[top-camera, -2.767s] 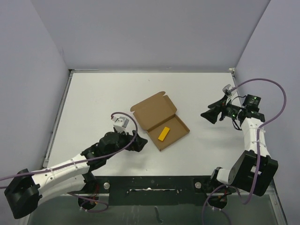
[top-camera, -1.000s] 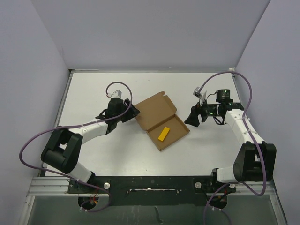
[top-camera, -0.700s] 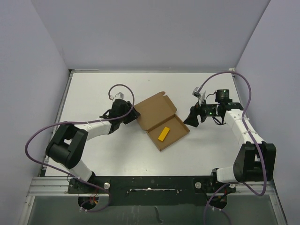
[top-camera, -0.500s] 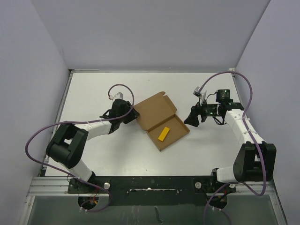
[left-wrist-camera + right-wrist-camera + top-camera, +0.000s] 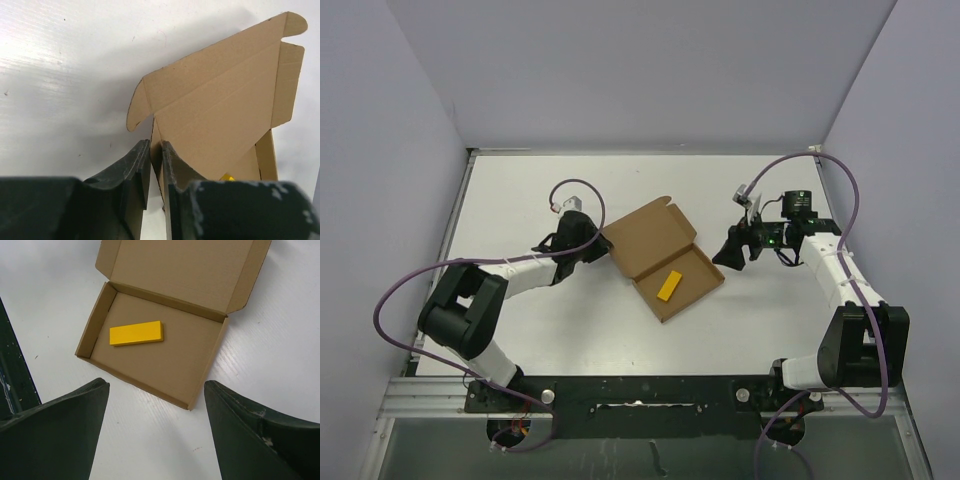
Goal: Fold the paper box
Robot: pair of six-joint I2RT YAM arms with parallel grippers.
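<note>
We look down on a white table [image 5: 520, 195] with an arm reaching in from each side. The left arm [image 5: 510, 268] stretches low toward the middle, and the right arm [image 5: 835, 270] bends in from the other side. Between them, near the middle of the table, lies the brown box [image 5: 655, 245]. It is open, with its lid folded back on the far-left side and its shallow tray on the near-right side. The left gripper [image 5: 603, 247] sits at the box's left corner. Its fingers [image 5: 135, 172] are drawn almost together, and from this close view they seem to pinch a thin cardboard edge between them. The right gripper [image 5: 728, 252] hangs just beside the box's right side without touching it, its fingers [image 5: 55, 432] spread wide. A small yellow block [image 5: 136, 333] lies flat in the tray.
</note>
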